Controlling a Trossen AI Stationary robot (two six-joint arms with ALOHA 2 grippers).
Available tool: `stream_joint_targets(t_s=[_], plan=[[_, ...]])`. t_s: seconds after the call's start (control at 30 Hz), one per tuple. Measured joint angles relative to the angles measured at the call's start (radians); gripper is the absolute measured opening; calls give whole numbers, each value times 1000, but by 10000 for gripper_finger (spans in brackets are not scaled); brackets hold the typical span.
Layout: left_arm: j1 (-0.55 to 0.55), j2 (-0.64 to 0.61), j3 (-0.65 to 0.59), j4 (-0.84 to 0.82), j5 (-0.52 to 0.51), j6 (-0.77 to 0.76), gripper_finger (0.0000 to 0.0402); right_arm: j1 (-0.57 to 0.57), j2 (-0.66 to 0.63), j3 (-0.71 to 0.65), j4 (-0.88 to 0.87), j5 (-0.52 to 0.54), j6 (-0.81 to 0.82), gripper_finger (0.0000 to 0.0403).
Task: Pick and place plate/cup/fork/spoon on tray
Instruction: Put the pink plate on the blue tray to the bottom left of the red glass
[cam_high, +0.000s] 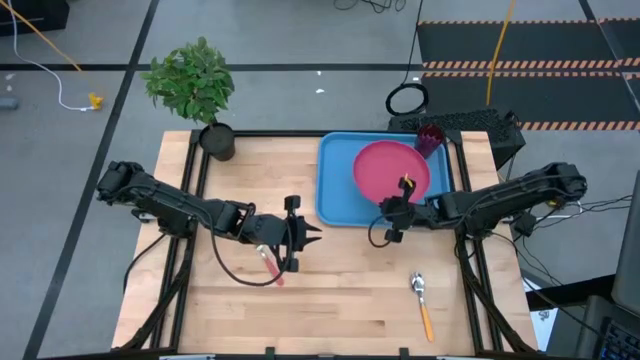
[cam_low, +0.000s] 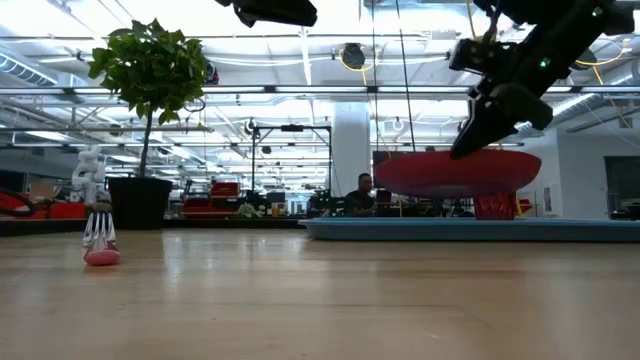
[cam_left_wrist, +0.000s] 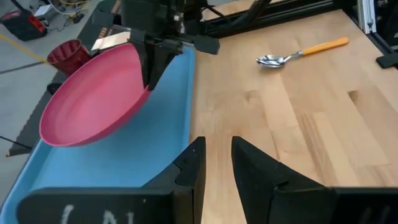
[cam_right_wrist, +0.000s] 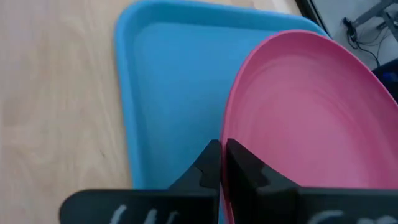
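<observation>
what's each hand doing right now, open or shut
Left hand: open, empty, above the fork.
Right hand: shut on the plate, held over the tray.

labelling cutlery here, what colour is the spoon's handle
Orange, with a silver bowl. The spoon shows best in the left wrist view, lying on the table.

Both arms are black, built of chunky jointed segments, the left arm (cam_high: 165, 205) at the frame's left and the right arm (cam_high: 520, 195) at its right. A thin black cable loops loose below the left gripper (cam_high: 312, 236), and another hangs beside the right gripper (cam_high: 398, 205). Each gripper's fingers (cam_left_wrist: 258, 165) are matte black, angular wedges; faint white handwritten marks show at the bottom of both wrist frames.
</observation>
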Motion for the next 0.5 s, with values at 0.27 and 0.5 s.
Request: stream_joint_targets(t_s=[0.27,0.5], plan=[[3,0,0,2,0,-12,81,-39,0,-24,45,6,26,0],[2,0,0,2,1,-33,81,-72,0,-47,50,4,53,0]])
